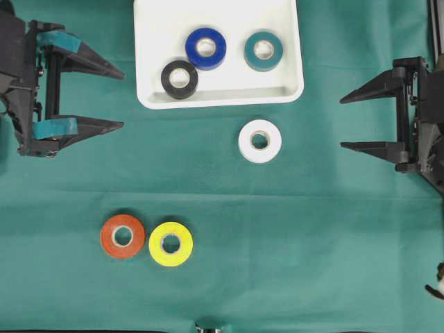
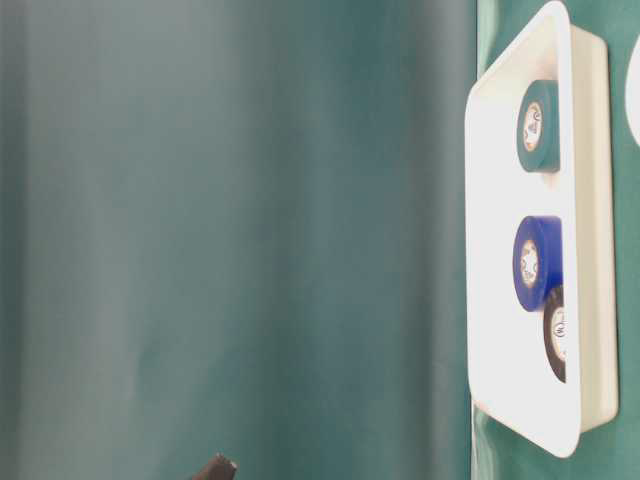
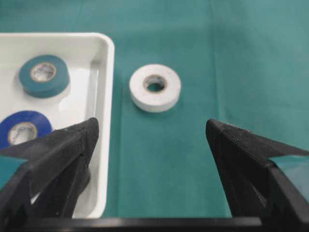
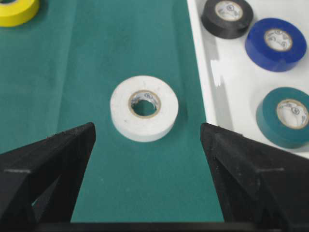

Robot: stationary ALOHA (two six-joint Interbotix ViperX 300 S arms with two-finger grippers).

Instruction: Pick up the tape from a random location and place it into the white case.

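Note:
The white case [image 1: 149,69] lies at the top middle of the green cloth and holds a black tape [image 1: 180,78], a blue tape [image 1: 206,48] and a teal tape [image 1: 263,50]. A white tape [image 1: 260,141] lies flat on the cloth just below the case's lower right corner. An orange tape [image 1: 123,236] and a yellow tape [image 1: 171,243] lie side by side at lower left. My left gripper [image 1: 123,98] is open at the far left, empty. My right gripper [image 1: 341,123] is open at the far right, level with the white tape [image 4: 144,108], which lies ahead of its fingers.
The table-level view shows the case [image 2: 495,250] on edge with the teal [image 2: 538,125], blue [image 2: 538,262] and black [image 2: 556,332] rolls inside. In the left wrist view the case's rim [image 3: 107,96] runs beside my left finger. Green cloth covers the table.

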